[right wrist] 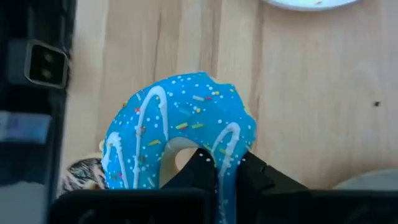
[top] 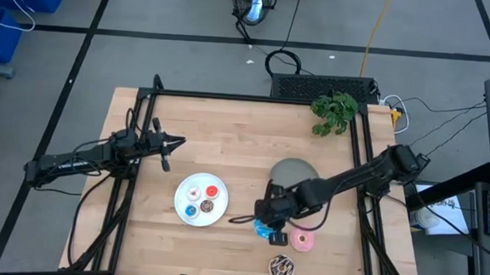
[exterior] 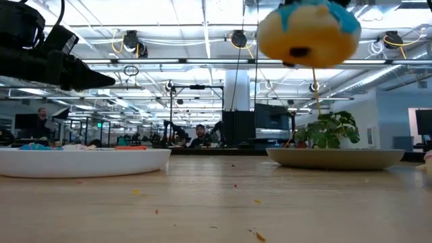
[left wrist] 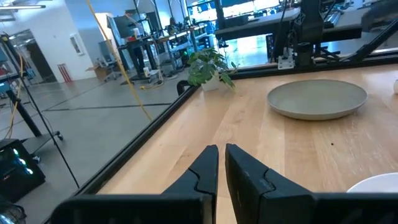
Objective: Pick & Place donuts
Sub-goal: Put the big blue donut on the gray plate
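Observation:
My right gripper (right wrist: 224, 163) is shut on the blue sprinkled donut (right wrist: 180, 124) and hangs over the table's near right part (top: 267, 217). In the low view this donut (exterior: 309, 32) floats high above the wood. The pink donut (top: 303, 240) and the chocolate drizzled donut (top: 282, 266) lie flat on the table close by. The red (top: 212, 191), white (top: 194, 191), blue (top: 191, 209) and brown (top: 207, 207) tiny donuts lie on the white plate (top: 182, 212). My left gripper (left wrist: 222, 167) is shut and waits over the table's left side (top: 170, 143). My right gripper pinches the blue sprinkled donut by one side of its ring (right wrist: 229, 146). One finger (right wrist: 198, 163) stands in the hole and the other (right wrist: 252, 169) outside. The fingers come from above, pointing down. The donut is lifted clear of the table.
The gray plate (top: 294, 169) lies beyond the right gripper, toward the far edge. A small green plant (top: 333, 113) stands at the far right corner. Bare wood shows between the two plates (exterior: 223, 196). Black frame rails (top: 256, 98) border the table.

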Motion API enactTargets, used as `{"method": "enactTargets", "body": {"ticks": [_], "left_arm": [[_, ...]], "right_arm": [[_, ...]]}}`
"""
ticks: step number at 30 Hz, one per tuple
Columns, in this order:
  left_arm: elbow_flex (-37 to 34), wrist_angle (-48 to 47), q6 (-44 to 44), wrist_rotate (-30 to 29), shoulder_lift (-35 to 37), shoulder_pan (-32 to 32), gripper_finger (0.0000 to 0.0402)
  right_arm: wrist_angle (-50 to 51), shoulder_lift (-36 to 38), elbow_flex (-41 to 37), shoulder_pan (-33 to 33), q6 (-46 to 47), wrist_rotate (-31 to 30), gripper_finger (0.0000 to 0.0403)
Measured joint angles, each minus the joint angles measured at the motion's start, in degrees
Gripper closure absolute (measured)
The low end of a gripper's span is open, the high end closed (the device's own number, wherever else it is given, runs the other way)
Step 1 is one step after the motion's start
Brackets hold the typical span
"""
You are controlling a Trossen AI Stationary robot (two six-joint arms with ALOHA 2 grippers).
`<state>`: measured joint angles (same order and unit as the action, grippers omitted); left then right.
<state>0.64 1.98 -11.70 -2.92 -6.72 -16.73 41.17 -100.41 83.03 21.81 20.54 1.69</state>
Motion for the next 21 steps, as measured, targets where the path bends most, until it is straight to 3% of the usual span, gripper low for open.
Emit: {"method": "enactTargets", "body": {"ticks": [9, 21], "left_arm": [[0.0, 0.0, 0.0, 0.0, 0.0, 0.0, 0.0364], [0.0, 0.0, 0.2, 0.0, 0.0, 0.0, 0.0364]], "right_arm": [[5.7, 3.5, 0.0, -1.4, 6.3, 0.4, 0.0386], [9.0, 3.5, 0.0, -2.1, 5.9, 1.6, 0.0385]]}}
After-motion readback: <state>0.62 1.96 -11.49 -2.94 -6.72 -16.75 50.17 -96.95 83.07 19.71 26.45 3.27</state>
